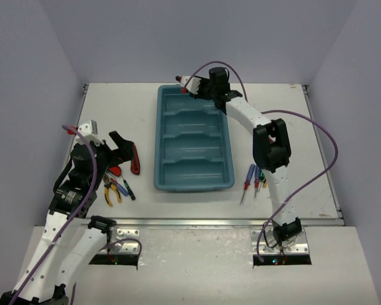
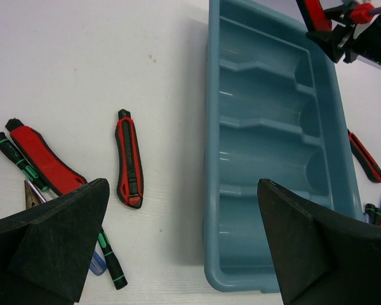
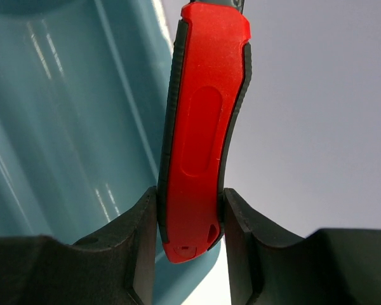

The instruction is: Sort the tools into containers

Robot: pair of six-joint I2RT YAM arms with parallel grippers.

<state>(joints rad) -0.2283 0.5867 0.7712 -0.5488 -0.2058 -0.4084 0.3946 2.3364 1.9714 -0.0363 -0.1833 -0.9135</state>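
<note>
My right jaws are clenching a red-black utility knife (image 3: 203,140) across the lower part of its handle, its long body sticking out ahead of them. To their left I am seeing the inside wall of the teal tray (image 3: 63,127), and to their right only pale background, so I judge the knife is hanging over the tray's far rim rather than squarely over a compartment.

To do this well, I am planning to bring it inward over the far compartment (image 1: 187,101), turn it to lie along that slot, and lower it close to the floor before letting go, so it does not bounce or tip over the rim.

My left jaws are spread wide, gripping nothing, hovering above the bench (image 2: 82,57) left of the tray. Below them are lying two more knives (image 2: 129,159), a thin black-green screwdriver (image 2: 25,168) and the pliers (image 1: 112,190). More screwdrivers (image 1: 249,178) are waiting right of the tray.
</note>
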